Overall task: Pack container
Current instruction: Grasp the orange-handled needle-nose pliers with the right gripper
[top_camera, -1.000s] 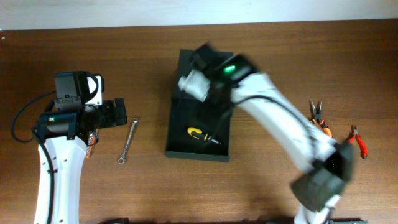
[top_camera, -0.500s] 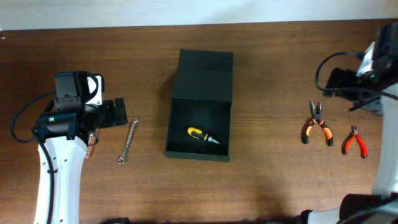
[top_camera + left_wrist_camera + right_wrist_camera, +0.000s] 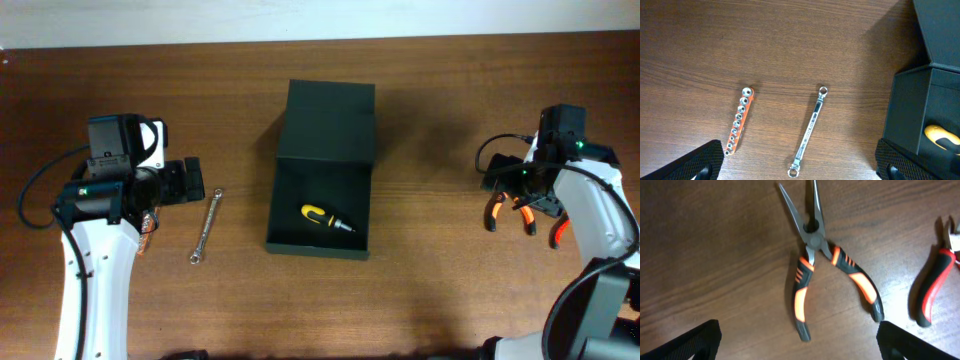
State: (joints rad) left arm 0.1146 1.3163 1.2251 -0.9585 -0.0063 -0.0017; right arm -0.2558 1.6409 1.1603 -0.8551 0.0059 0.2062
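container [image 3: 325, 185]: centre of desk [image 3: 450, 290], lid folded back so tools can drop in; screwdriver [image 3: 325, 218] inside.
right hand [image 3: 800, 347]: spread wide, empty, above pliers [image 3: 812, 242], probably to straddle them.
left hand [image 3: 800, 165]: spread, empty, over wrench [image 3: 810, 131].

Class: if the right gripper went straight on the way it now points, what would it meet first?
The right gripper would probably meet the orange-and-black pliers lying on the table under its open fingers; depth is unclear.
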